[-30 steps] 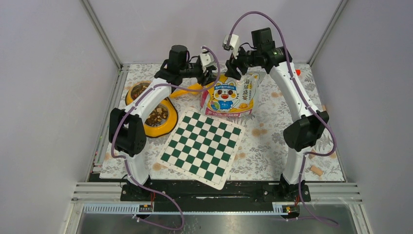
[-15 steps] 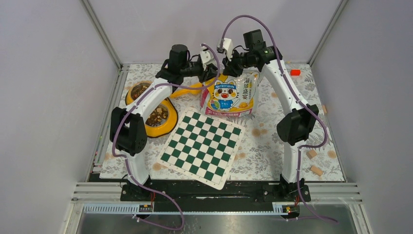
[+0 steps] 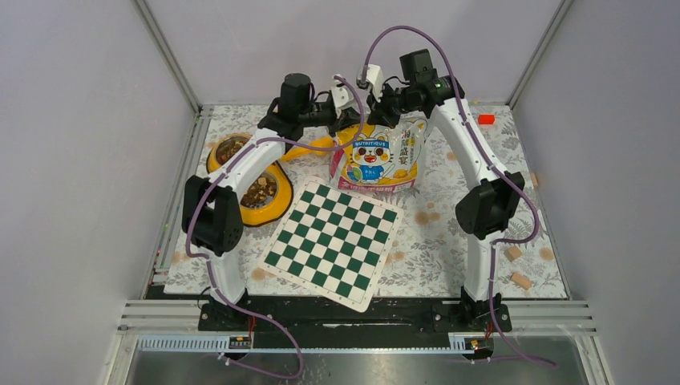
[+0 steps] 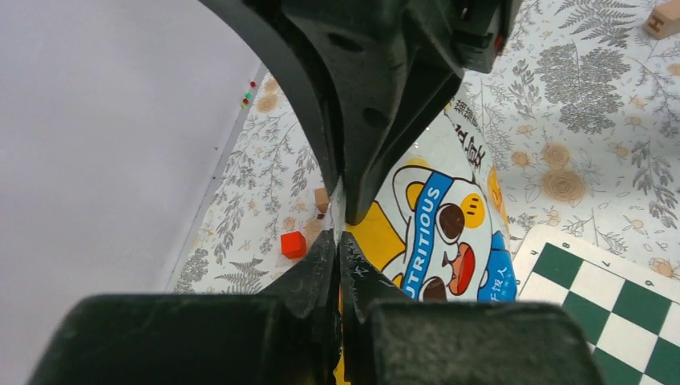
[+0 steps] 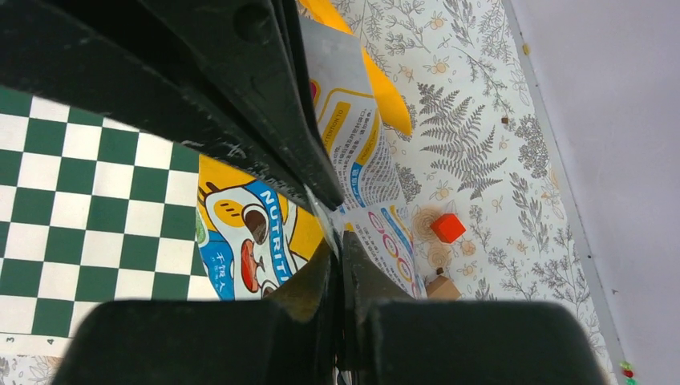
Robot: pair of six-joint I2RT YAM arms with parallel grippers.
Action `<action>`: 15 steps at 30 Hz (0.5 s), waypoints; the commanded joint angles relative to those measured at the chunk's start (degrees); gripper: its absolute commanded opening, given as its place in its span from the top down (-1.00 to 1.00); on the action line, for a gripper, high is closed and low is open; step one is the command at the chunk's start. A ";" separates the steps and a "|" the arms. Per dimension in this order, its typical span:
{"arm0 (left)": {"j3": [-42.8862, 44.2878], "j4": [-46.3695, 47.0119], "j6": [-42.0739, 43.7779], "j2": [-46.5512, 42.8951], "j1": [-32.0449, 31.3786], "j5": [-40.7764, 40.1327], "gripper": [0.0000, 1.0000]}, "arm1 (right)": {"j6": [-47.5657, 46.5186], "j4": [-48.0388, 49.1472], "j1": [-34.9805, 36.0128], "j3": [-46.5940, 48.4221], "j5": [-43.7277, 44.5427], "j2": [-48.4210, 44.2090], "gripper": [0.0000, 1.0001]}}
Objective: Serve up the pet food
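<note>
Pet food bag [image 3: 378, 159] stands on the counter [image 3: 457, 233] beside yellow bowls [image 3: 277, 212]; left gripper [image 4: 341, 228] and right gripper [image 5: 333, 228] each clamp its top edge. Likely opening it: next, pull the 2 sides apart.

I'm driving a robot test cell in a lab, not anybody's home. Plain pale walls [image 3: 72, 160] box the worktop [image 3: 433, 257] in on the left, far and right sides, framed by bare metal posts [image 3: 167, 56]. The left arm [image 3: 240, 164] and right arm [image 3: 473, 144] are bolted to a metal rail [image 3: 361, 314] at the near edge, with purple cables [image 3: 401, 29] looping loose. The flowered cloth [image 3: 457, 172], chessboard [image 3: 333, 241], pet food bag [image 3: 381, 156], yellow bowls [image 3: 269, 215] and wooden blocks [image 3: 521, 279] look like staged props.
</note>
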 commanded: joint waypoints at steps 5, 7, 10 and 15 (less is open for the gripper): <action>1.73 -6.07 7.14 -0.88 0.54 -1.45 1.00 | 3.17 1.14 -0.10 1.38 5.07 -2.65 0.93; 1.41 -8.17 8.79 -1.80 1.70 -1.77 1.00 | 4.48 1.19 -1.03 0.65 6.50 -3.41 0.89; -0.12 -9.82 10.84 -3.54 3.58 -3.00 1.00 | 3.61 1.27 -2.86 -1.72 10.52 -5.50 0.88; -0.15 -14.53 15.47 -4.92 6.53 -1.93 1.00 | 1.70 1.22 -6.52 -5.53 15.47 -9.09 0.87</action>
